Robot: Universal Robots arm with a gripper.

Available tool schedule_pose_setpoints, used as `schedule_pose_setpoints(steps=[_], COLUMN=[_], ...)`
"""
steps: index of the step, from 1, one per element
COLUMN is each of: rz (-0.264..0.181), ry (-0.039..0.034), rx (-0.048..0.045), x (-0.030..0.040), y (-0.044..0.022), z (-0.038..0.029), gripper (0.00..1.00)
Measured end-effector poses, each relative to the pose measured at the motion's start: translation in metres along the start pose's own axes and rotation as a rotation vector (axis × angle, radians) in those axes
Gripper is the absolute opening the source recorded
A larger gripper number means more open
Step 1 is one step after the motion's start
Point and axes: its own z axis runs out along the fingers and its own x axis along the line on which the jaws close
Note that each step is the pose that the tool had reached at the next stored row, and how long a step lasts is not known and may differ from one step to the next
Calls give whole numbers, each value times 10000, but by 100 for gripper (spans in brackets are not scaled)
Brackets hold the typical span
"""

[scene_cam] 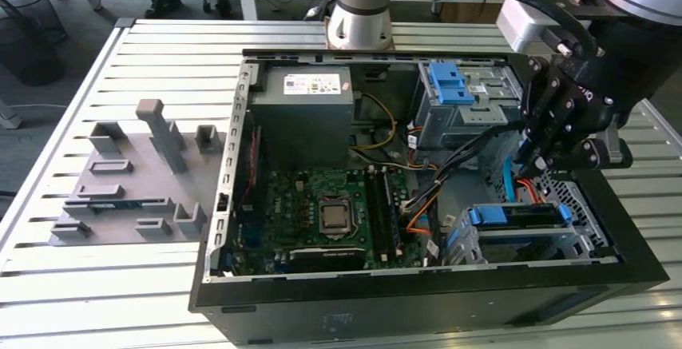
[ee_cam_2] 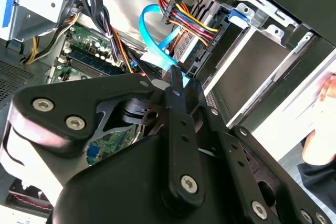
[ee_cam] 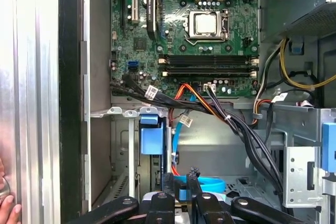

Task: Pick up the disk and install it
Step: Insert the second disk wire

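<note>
Gripper [scene_cam: 536, 160], black and jointed, hangs inside the open computer case [scene_cam: 426, 281], over the drive cage at the exterior view's right; it is slightly open. Just below it, the disk [scene_cam: 518, 216] sits in that cage, seen edge-on within its bright blue plastic bracket, its label out of sight. A flat light-blue cable [ee_cam_2: 152, 40] curls close to the gripper's tip in the second wrist view, beside a bundle of orange, yellow and black wires. Elsewhere the black metal case holds a green motherboard [scene_cam: 319, 205] with its square silver processor socket, and a grey power supply box [scene_cam: 303, 101] whose white sticker is too small to read. A blue latch piece [scene_cam: 448, 85] tops the upper bay. The case lies on a slatted metal table [scene_cam: 64, 285], next to a grey moulded fixture [scene_cam: 128, 185].
</note>
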Motion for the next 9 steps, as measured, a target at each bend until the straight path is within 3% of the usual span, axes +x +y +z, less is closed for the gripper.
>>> schedule_pose_setpoints(steps=[5, 9], rz=[0, 0], ry=[24, 90], rx=[1, 22], x=[0, 0], y=[0, 0], z=[29, 60], gripper=[24, 24])
